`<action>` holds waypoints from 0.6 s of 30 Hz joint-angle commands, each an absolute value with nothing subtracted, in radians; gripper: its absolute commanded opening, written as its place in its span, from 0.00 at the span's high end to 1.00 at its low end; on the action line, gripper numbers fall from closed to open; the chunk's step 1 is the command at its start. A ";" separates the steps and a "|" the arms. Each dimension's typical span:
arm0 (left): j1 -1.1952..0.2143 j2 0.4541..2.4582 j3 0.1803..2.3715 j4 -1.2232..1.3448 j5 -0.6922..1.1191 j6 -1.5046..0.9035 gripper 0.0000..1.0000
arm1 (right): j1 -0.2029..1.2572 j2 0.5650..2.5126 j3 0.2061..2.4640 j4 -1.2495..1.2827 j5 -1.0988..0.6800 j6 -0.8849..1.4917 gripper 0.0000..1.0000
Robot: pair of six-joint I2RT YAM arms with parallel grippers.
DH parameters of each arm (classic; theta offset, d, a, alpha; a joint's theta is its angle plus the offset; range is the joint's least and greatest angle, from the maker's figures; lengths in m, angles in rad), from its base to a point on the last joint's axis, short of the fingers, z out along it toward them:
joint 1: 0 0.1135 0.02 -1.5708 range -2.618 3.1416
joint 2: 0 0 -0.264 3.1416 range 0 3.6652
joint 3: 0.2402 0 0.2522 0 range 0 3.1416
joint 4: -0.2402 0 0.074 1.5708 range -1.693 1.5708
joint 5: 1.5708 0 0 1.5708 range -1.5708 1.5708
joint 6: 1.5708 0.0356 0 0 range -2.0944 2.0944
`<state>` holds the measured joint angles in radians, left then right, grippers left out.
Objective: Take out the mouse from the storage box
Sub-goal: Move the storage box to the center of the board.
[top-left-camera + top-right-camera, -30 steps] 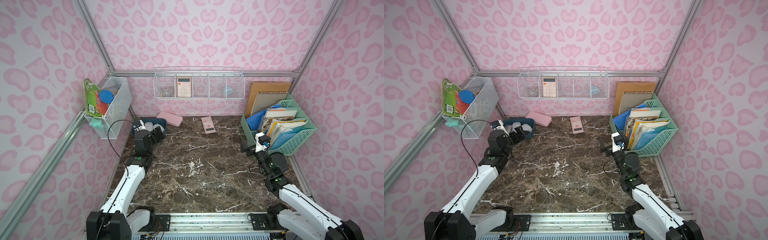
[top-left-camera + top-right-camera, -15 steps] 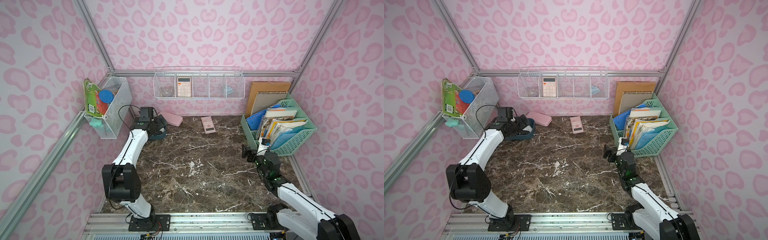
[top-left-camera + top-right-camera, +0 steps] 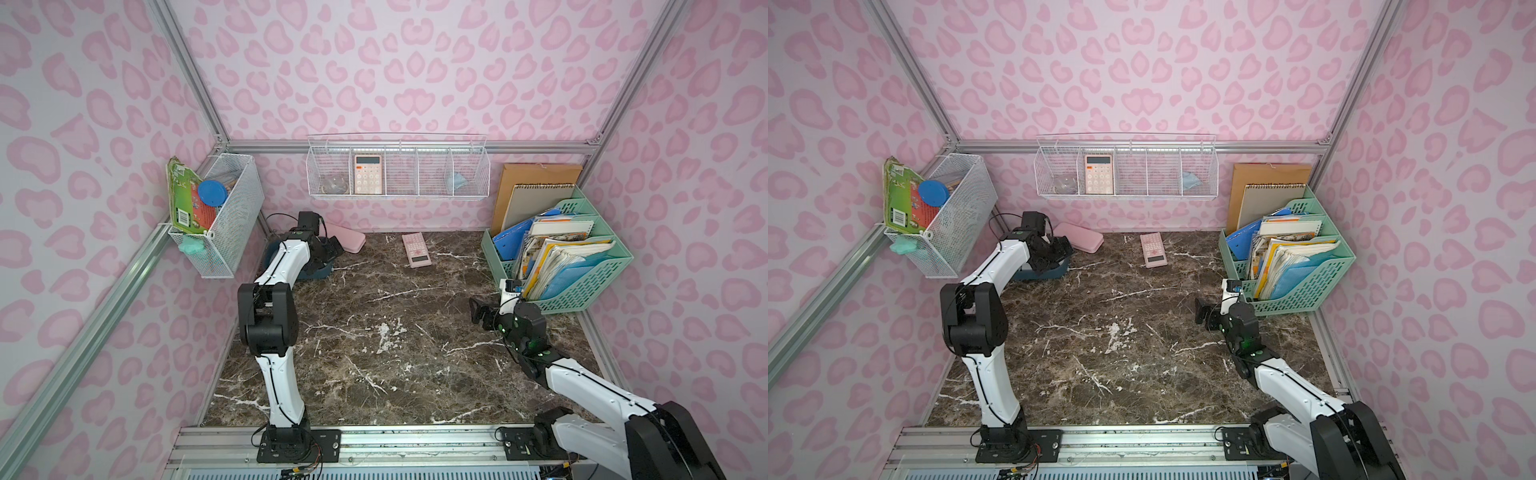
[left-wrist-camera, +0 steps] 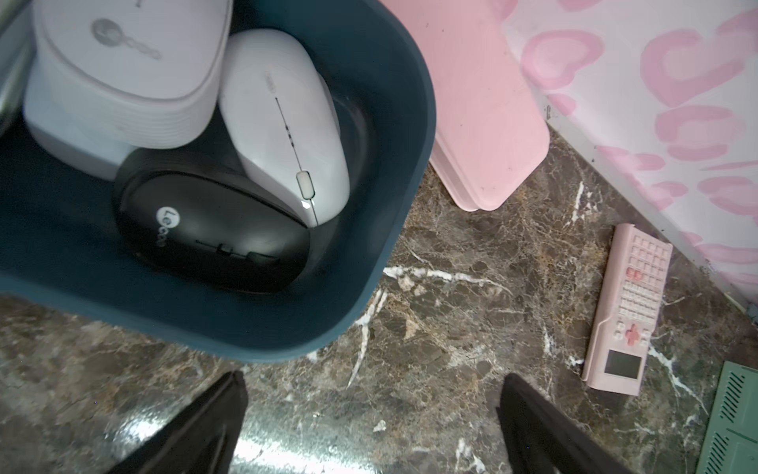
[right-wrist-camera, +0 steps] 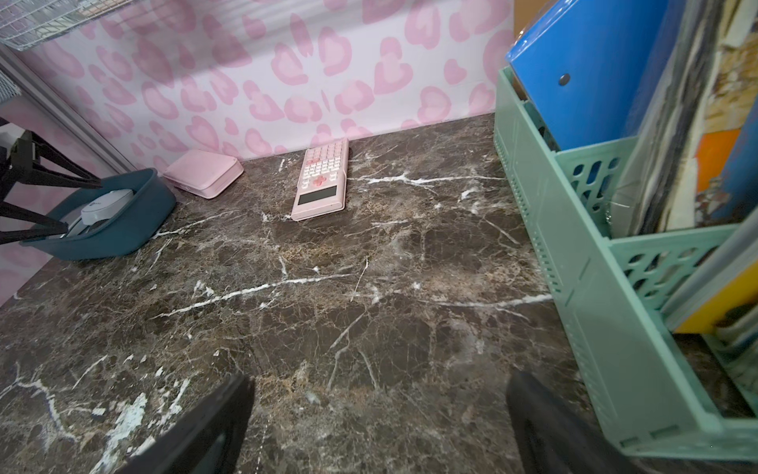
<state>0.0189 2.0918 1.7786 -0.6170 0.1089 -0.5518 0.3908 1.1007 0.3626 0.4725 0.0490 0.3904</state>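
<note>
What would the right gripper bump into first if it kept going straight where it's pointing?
Probably the bare table, in the gap between the pink calculator and the green file rack. The open right gripper looks tilted down at it, though depth is unclear.

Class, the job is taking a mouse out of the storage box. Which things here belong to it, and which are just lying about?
Job: dark teal-blue plastic storage box; black oval mouse; white slim mouse; pale grey mouse; open left fingers.
Lying about: flat pink plastic case; pink calculator on the table; mint-green slotted file rack; white wire wall basket.
</note>
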 commanded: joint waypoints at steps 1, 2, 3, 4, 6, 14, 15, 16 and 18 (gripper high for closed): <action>0.021 2.129 1.811 -0.633 0.142 -0.528 0.01 | 0.397 1.110 0.373 0.497 0.054 0.383 0.00; 0.021 2.141 1.821 -0.631 0.149 -0.524 0.01 | 0.399 1.113 0.374 0.497 0.053 0.383 0.00; 0.022 2.154 1.833 -0.630 0.157 -0.520 0.01 | 0.399 1.115 0.374 0.499 0.053 0.383 0.00; 0.023 2.165 1.845 -0.631 0.164 -0.514 0.01 | 0.400 1.117 0.373 0.500 0.052 0.383 0.00; 0.022 2.184 1.862 -0.630 0.173 -0.508 0.01 | 0.400 1.122 0.375 0.502 0.052 0.381 0.00; 0.021 2.232 1.903 -0.632 0.212 -0.469 0.01 | 0.402 1.132 0.382 0.492 0.052 0.376 0.00; 0.021 2.233 1.903 -0.633 0.225 -0.467 0.01 | 0.402 1.134 0.383 0.490 0.052 0.375 0.00; 0.020 2.231 1.901 -0.634 0.235 -0.462 0.01 | 0.402 1.135 0.385 0.488 0.054 0.377 0.00; 0.018 2.229 1.892 -0.634 0.256 -0.450 0.02 | 0.402 1.137 0.388 0.484 0.054 0.377 0.00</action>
<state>0.0212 2.2288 1.8931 -0.6037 0.2031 -0.4694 0.4000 1.1355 0.3752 0.4770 0.0490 0.3840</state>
